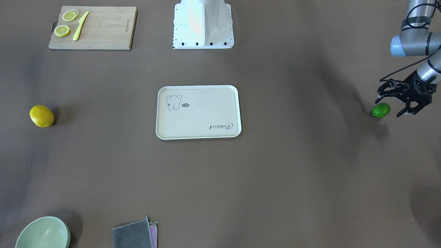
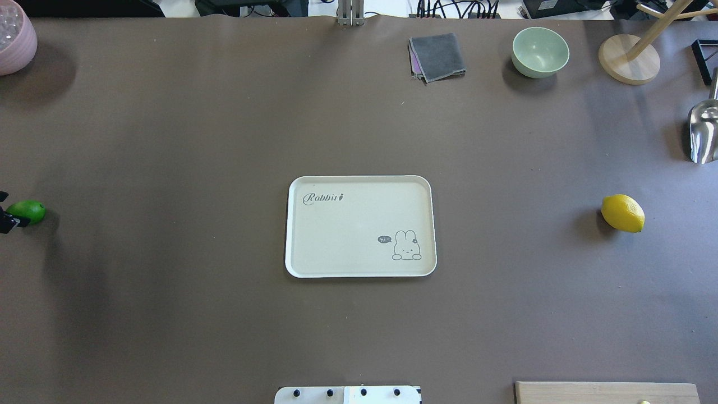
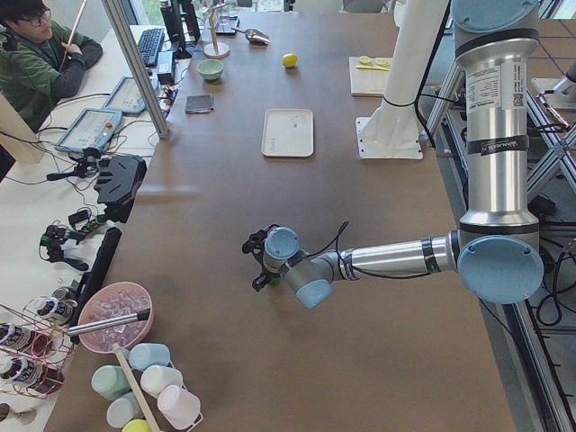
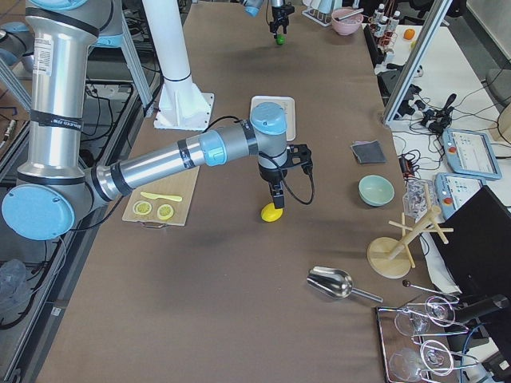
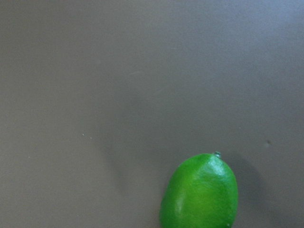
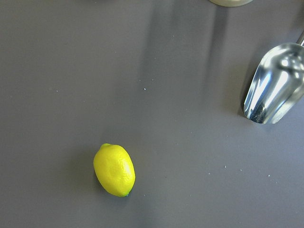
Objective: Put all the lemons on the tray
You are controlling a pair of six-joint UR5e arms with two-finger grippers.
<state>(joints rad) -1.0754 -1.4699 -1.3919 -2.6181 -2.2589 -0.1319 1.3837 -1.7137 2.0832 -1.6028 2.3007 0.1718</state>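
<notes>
The green lemon point(image 1: 381, 110) lies on the table far from the tray on my left side. It also shows in the overhead view point(image 2: 26, 211) and the left wrist view point(image 5: 199, 192). My left gripper point(image 1: 391, 105) is open and empty, right beside and slightly over it. The yellow lemon point(image 1: 41, 116) lies on the table on my right side and shows in the right wrist view point(image 6: 114, 170). My right gripper point(image 4: 276, 196) hangs just above it point(image 4: 271, 213); it is open. The cream tray point(image 2: 359, 178) sits mid-table with nothing on it.
A wooden cutting board point(image 1: 103, 27) with lemon slices and a yellow knife lies near the robot base point(image 1: 203, 24). A green bowl point(image 2: 539, 51), grey cloth point(image 2: 437, 56), wooden stand point(image 2: 628, 59), metal scoop point(image 2: 704, 132) and pink bowl point(image 2: 14, 36) line the far edge.
</notes>
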